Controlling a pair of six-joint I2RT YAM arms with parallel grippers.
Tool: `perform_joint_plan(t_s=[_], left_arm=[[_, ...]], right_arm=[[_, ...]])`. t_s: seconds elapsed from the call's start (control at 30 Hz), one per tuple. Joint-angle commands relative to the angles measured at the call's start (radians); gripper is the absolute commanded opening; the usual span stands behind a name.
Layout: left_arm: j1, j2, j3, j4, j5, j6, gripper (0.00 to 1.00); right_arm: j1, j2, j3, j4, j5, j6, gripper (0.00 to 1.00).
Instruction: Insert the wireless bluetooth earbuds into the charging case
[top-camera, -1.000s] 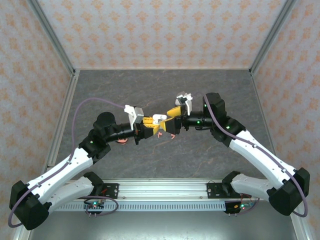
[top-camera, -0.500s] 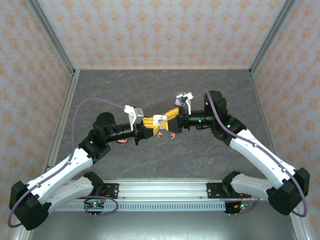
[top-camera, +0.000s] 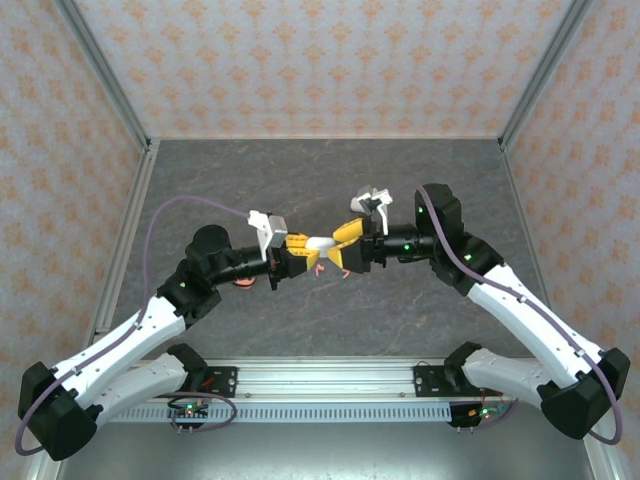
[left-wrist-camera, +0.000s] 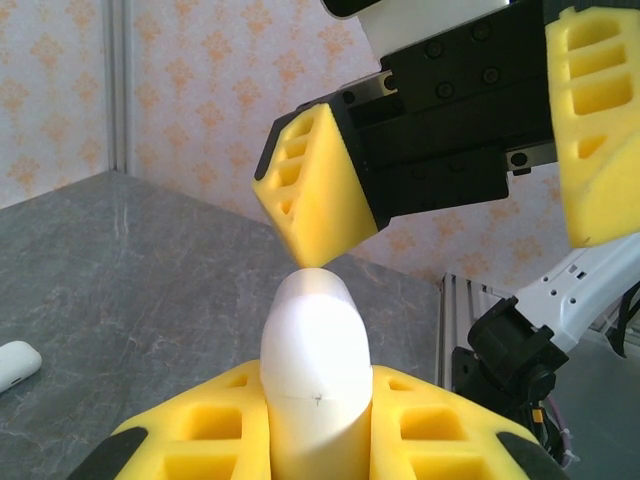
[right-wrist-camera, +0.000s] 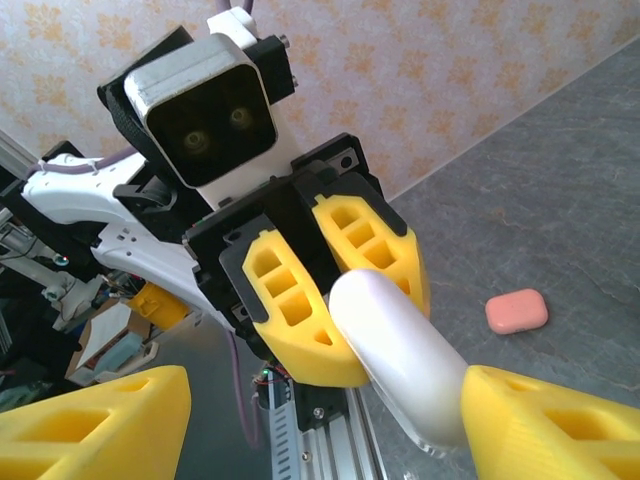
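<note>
Pink case (top-camera: 243, 281): the nearest item from above, flat on the table (top-camera: 420, 170) just near of the left arm's wrist. The right wrist view shows you a rounded coral-pink slab.
Coral-red earbuds (top-camera: 320, 268): thin curved marks on the table at mid-scene, right of the pink case. They are too small for you to read which way they point.
Left gripper (top-camera: 298, 250): yellow fingers clamped on the left end of the charging case (top-camera: 320, 242).
Case position and axis: held above the table at mid-scene. Its long axis runs left to right, and its free rounded end points right, at the right gripper (top-camera: 345, 248).
Case surface: smooth, glossy white and pill-shaped. The left wrist view gives you a fine seam just above the clamping fingers; from above the case reads as a plain white blob.
Right gripper state: jaws partly closed. In the left wrist view one yellow fingertip (left-wrist-camera: 318, 200) touches the case's rounded tip, while the other finger stands well off.
Second white case (left-wrist-camera: 14, 366): on the table to the left of the held case, as you see it from the left wrist.
</note>
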Motion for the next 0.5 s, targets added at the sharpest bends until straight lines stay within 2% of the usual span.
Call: perform_joint_plan(t_s=[0.0, 0.3, 0.47], left_arm=[[0.000, -0.004, 0.017, 0.022, -0.022, 0.011, 0.00], [0.000, 0.041, 0.018, 0.006, -0.101, 0.008, 0.00], [0.000, 0.163, 0.073, -0.044, -0.186, -0.008, 0.00]], right_arm=[[0.004, -0.030, 0.033, -0.102, 0.065, -0.076, 0.73], [0.003, -0.118, -0.010, -0.191, 0.507, -0.085, 0.78], [0.003, -0.140, -0.074, -0.207, 0.780, -0.009, 0.84]])
